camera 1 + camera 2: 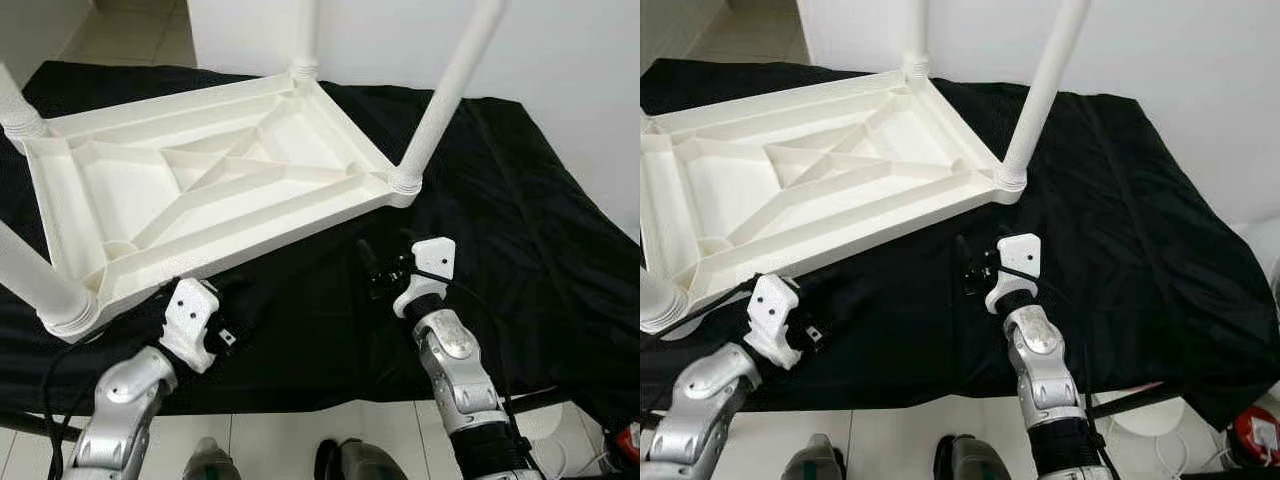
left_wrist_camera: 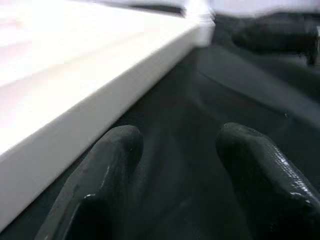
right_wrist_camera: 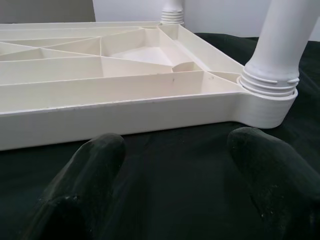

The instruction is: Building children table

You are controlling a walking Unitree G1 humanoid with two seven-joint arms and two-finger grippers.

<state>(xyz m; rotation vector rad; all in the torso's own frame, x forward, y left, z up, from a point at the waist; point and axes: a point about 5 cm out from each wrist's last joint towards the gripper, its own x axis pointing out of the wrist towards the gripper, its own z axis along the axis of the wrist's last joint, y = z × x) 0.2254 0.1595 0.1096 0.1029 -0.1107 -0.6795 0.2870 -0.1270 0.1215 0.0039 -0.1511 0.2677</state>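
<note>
A white plastic children's table (image 1: pixel 200 190) lies upside down on a black cloth (image 1: pixel 500 200), its ribbed underside facing up. White legs stand screwed into its corners: one at the near right (image 1: pixel 450 90), one at the far right (image 1: pixel 305 35), one at the near left (image 1: pixel 30 280), one at the far left. My left gripper (image 2: pixel 177 150) is open, low over the cloth just before the table's front edge (image 2: pixel 75 100). My right gripper (image 3: pixel 175 165) is open too, a short way in front of the near right corner socket (image 3: pixel 267 95), with nothing between its fingers.
The black cloth covers a low surface and hangs over its front edge. A white wall (image 1: pixel 560 50) stands behind. Pale tiled floor (image 1: pixel 280 440) lies below the front edge, and a red object (image 1: pixel 628 440) sits at the lower right.
</note>
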